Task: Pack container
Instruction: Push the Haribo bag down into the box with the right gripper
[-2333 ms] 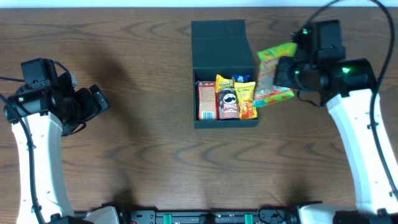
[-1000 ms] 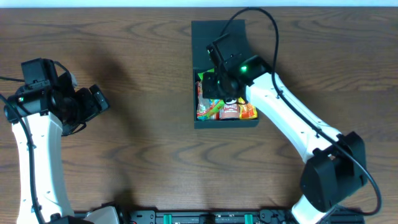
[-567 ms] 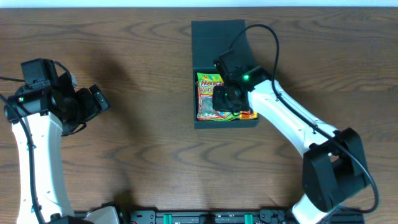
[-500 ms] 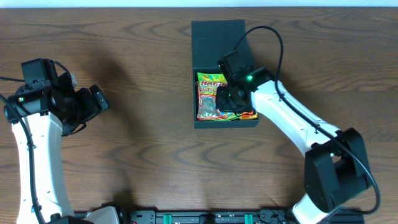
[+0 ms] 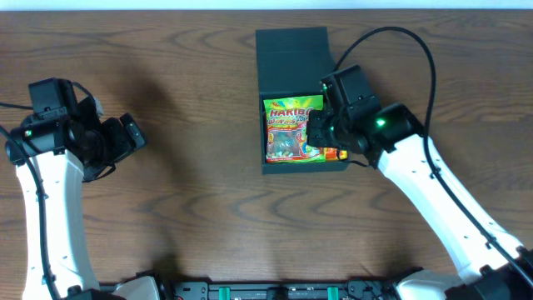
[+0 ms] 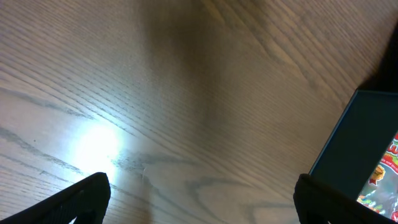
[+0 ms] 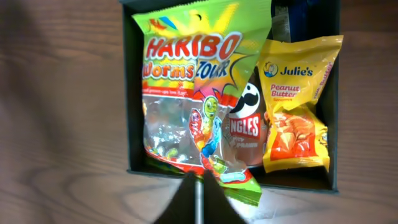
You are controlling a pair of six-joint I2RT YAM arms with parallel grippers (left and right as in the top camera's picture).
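Right gripper (image 7: 198, 183) hangs over the container (image 5: 291, 52), fingers pressed together on nothing. This dark teal box sits at the far middle of the wooden table (image 5: 191, 208), lid flap laid back. Inside, a Haribo Worms bag (image 7: 186, 93) lies on the left over a Pringles can (image 7: 249, 127), a Julie's Peanut Butter packet (image 7: 298, 106) on the right. Left gripper (image 5: 132, 136) hovers well off left, jaws wide apart, empty.

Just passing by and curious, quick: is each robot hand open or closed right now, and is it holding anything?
Left hand: open, empty.
Right hand: closed, holding nothing.
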